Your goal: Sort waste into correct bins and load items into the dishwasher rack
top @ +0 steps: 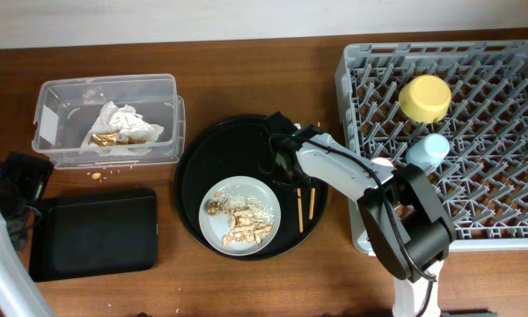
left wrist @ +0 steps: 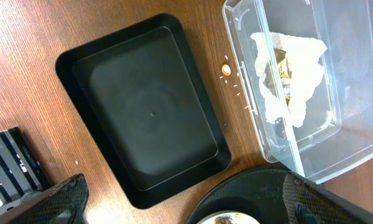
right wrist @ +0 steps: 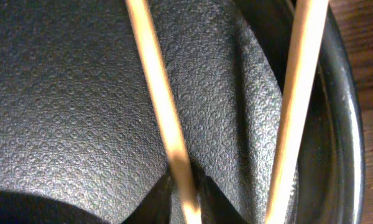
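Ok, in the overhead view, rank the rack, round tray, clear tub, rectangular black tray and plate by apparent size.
1. dishwasher rack
2. round black tray
3. clear tub and shallow black tray: too alike to rank
4. plate

- Black tray (left wrist: pixel 149 112) flat on the wooden table (left wrist: pixel 25 56).
- Just right of it, clear tub (left wrist: pixel 354 149) holding a crumpled napkin (left wrist: pixel 298 99) and brown wrapper bits (left wrist: pixel 280 70).
- Between tray and tub, a few crumbs (left wrist: pixel 225 67) on the wood.
- At the bottom edge, round tray (left wrist: pixel 248 185) rim beside the tub's corner.
- Left gripper (left wrist: pixel 183 190) spread wide, one finger in each lower corner.
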